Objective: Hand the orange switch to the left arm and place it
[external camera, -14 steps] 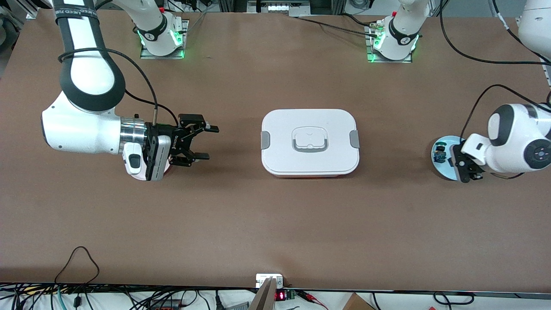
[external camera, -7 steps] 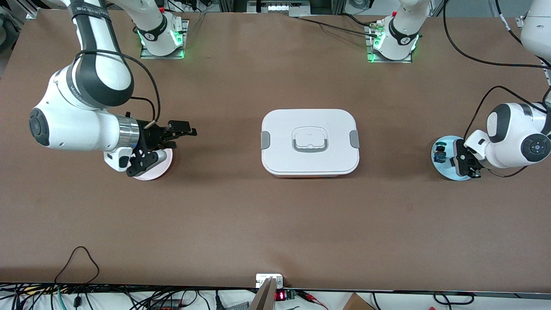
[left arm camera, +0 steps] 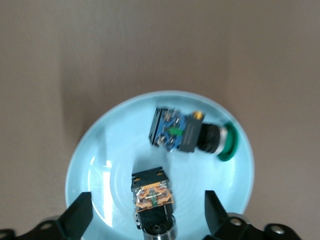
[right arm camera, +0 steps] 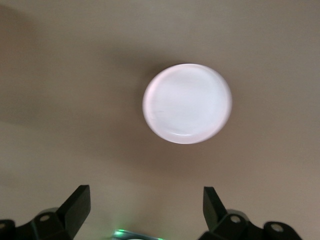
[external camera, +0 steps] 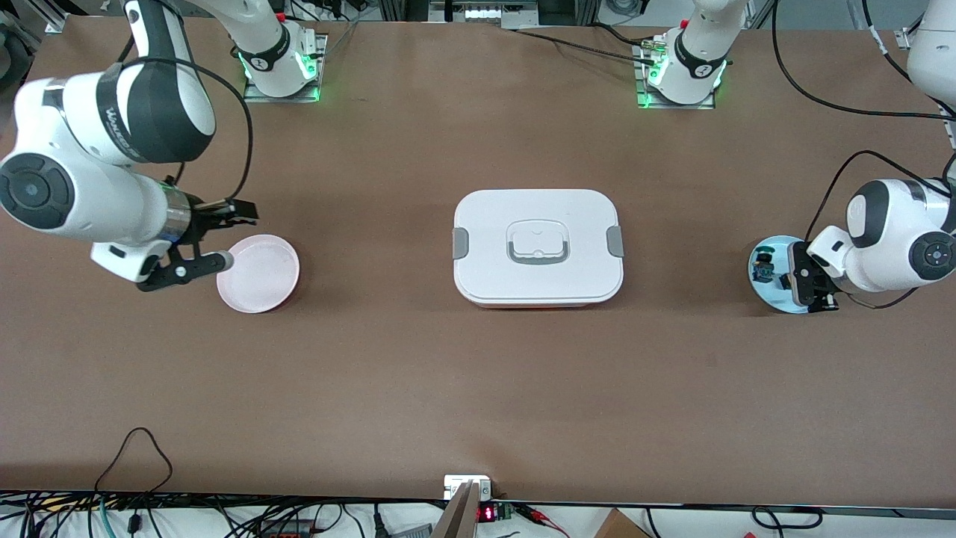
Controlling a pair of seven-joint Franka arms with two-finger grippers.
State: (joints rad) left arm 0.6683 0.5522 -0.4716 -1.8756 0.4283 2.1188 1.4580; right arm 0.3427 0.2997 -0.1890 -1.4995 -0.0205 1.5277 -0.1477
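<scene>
The carrying is done, as I judge it: the orange switch point(left arm camera: 152, 202) lies on the pale blue plate point(left arm camera: 100, 150) toward my left arm's end of the table from the box point(external camera: 538, 246), beside the blue-and-green switch point(left arm camera: 192, 135). My left gripper point(left arm camera: 147, 220) hangs just over that plate, fingers spread wide on either side of the orange switch, touching nothing. The grasp, the lift, the handover clear of the box and the set-down are all done. My right gripper point(external camera: 198, 243) hovers wide and empty beside the pink plate point(external camera: 258, 273), toward the right arm's end from the box. The switch is small: black body, an orange patterned end face upward.
</scene>
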